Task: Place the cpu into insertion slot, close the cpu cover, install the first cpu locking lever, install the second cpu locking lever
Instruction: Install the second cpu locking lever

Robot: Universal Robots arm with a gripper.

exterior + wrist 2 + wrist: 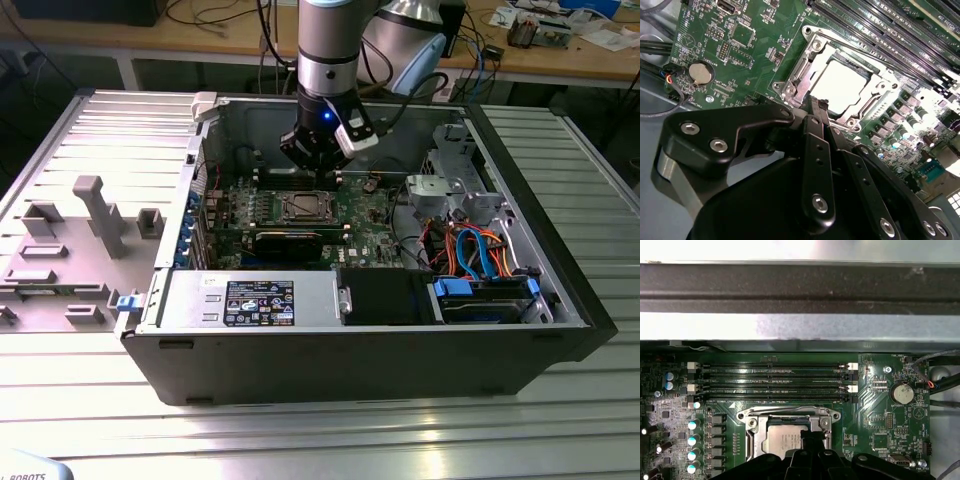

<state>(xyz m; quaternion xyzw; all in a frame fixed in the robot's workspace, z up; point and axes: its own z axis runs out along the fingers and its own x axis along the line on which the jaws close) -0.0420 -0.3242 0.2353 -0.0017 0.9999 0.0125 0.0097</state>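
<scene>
Surface [90, 400]: a ribbed grey metal bench carried one open computer case, lying on its side.
Case [300, 365]: its long axis ran across the exterior view, from that view's left to its right, with the open side facing up.
Board [365, 215]: one green board lay flat on the case floor; in the first wrist view [885, 425] its four long memory slots [772, 380] ran side by side, parallel to the case wall behind them.
Arm [328, 50]: one arm came straight down into the case in the exterior view, over the far edge of the board.
Gripper [322, 165]: it hung just above the board, just behind the socket in the exterior view; in both wrist views its black body stood in the foreground, its tip at the socket's near edge [820, 107] [812, 437].
Fingers: they stood close together, narrow, with nothing seen between them.
Slot [303, 208]: one square socket with a silvery rim, near the middle of the board, its edges square to the memory slots [790, 412].
Cover [810, 70]: one silvery frame lay flat over the socket, the chip showing through its window.
Cpu [840, 87]: one chip sat flat in the slot, metal top facing up; square, so no long axis; also seen in the first wrist view [782, 440].
Coin cell [702, 73]: one round battery sat on the board, well apart from the socket, in both wrist views [901, 392].
Levers: I could not tell whether either was latched.
</scene>
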